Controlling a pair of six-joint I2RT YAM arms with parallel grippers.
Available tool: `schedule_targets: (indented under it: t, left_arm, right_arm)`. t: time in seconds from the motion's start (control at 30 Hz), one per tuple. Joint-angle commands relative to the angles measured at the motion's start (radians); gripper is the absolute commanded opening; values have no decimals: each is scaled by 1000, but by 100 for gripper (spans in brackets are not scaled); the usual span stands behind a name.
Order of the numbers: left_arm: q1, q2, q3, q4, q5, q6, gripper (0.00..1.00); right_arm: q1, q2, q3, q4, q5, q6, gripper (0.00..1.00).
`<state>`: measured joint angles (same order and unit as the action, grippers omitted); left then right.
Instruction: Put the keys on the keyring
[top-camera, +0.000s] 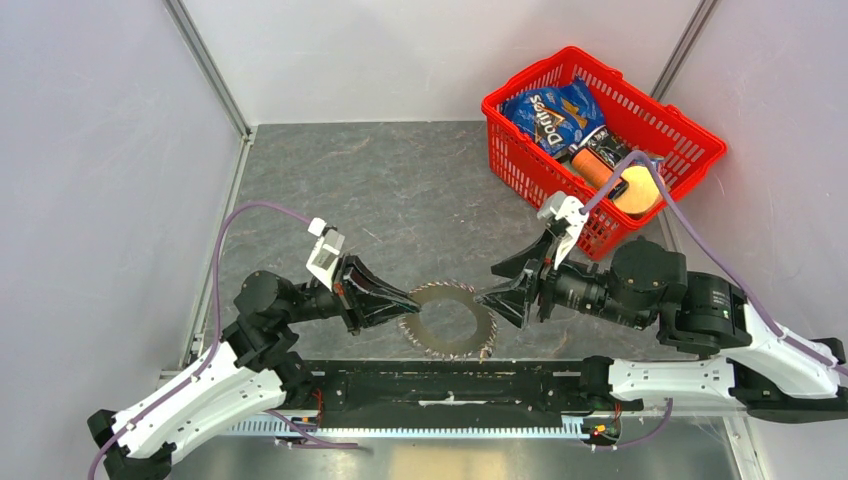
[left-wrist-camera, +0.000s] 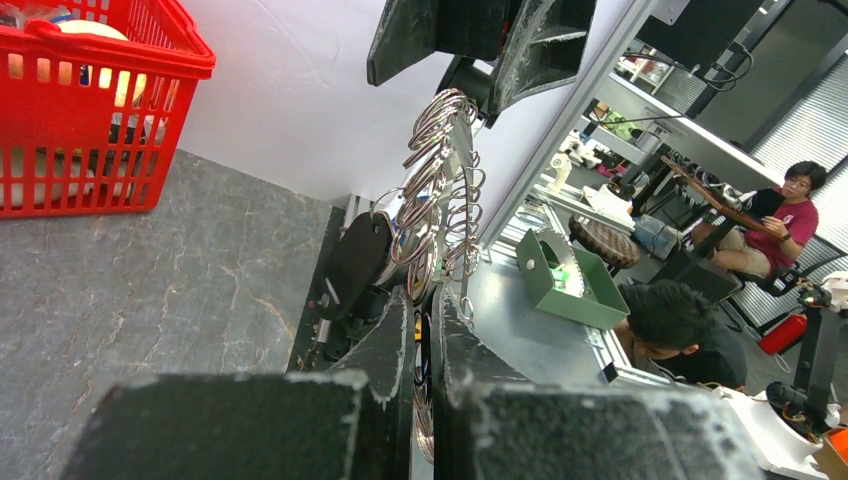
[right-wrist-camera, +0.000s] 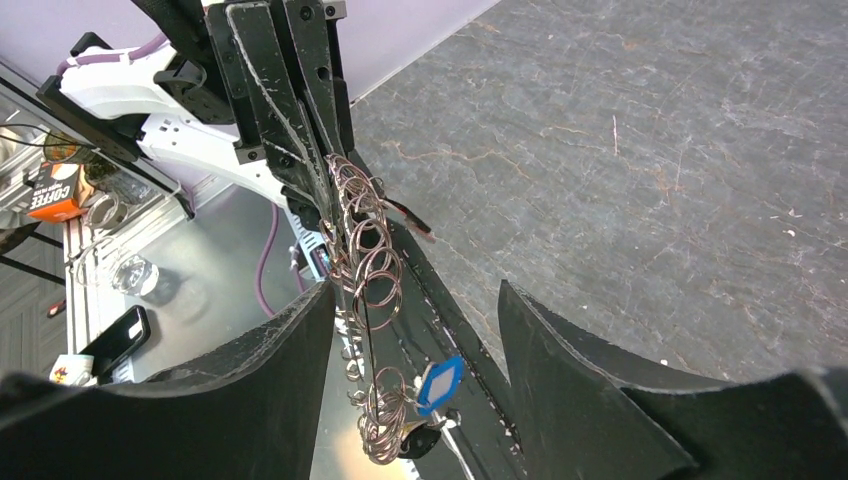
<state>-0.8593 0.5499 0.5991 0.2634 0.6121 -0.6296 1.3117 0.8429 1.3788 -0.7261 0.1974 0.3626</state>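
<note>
The keyring (top-camera: 448, 320), a toothed grey metal wheel, hangs in the air between my two arms. My left gripper (top-camera: 408, 305) is shut on its left edge. In the left wrist view the left gripper (left-wrist-camera: 424, 295) pinches the ring edge-on, with several small wire loops (left-wrist-camera: 440, 190) fanned along it and a black key (left-wrist-camera: 355, 262) hanging at the left. My right gripper (top-camera: 488, 285) stands open around the ring's right edge without touching it. In the right wrist view the right gripper (right-wrist-camera: 415, 290) frames the keyring (right-wrist-camera: 360, 260), from which a blue key (right-wrist-camera: 438, 384) and a black key (right-wrist-camera: 418, 438) dangle.
A red basket (top-camera: 700, 140) with a Doritos bag (top-camera: 555, 112) and other snacks stands at the back right, close behind the right arm. A black rail (top-camera: 450, 385) runs along the table's near edge under the ring. Pale walls close the left, back and right.
</note>
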Motion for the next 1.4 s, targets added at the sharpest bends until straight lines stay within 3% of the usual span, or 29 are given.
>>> schedule_targets:
  t: [0.0,0.4,1.0,1.37]
  left_arm:
    - [0,-4,44,51,9,-1,2]
    - [0,-43,114,-56,-93,14,2]
    - [-1,-57,140,-35,-200,-39,2]
    - [-1,-56,154,-33,-209,-50,2]
  right_arm:
    - [1,-26,3,39,29,-5,68]
    - [1,-113,-46,18,-5,12,70]
    - [2,-138,-139,-11,-155,8,71]
    - [1,-167,-231,-15,-150,-22,69]
